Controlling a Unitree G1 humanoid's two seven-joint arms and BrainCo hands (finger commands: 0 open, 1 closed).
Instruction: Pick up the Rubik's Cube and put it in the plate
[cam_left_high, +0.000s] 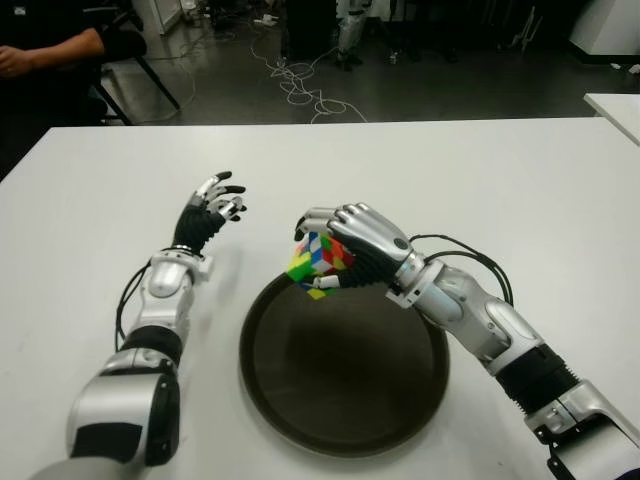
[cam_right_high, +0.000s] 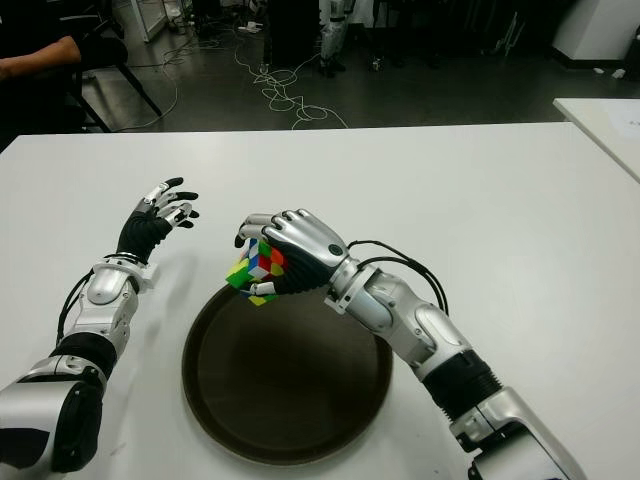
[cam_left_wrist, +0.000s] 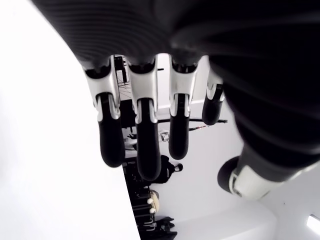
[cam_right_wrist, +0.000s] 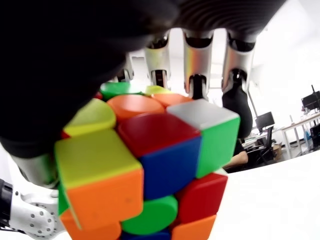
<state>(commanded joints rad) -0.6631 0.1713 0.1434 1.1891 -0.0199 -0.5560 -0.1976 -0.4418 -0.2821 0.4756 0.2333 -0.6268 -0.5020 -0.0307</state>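
Observation:
My right hand (cam_left_high: 335, 250) is shut on the Rubik's Cube (cam_left_high: 319, 262), a small cube of bright mixed colours, and holds it in the air over the far rim of the plate (cam_left_high: 345, 415). The plate is a round dark brown dish on the white table (cam_left_high: 500, 180), near me at the centre. In the right wrist view the Rubik's Cube (cam_right_wrist: 150, 170) fills the picture, with fingers (cam_right_wrist: 195, 70) curled over its top. My left hand (cam_left_high: 218, 205) shows to the left of the plate with its fingers (cam_left_wrist: 142, 135) spread and nothing in them.
A person's arm (cam_left_high: 50, 50) and a chair show beyond the table's far left corner. Cables (cam_left_high: 300, 85) lie on the floor behind the table. Another white table edge (cam_left_high: 615, 105) stands at the far right.

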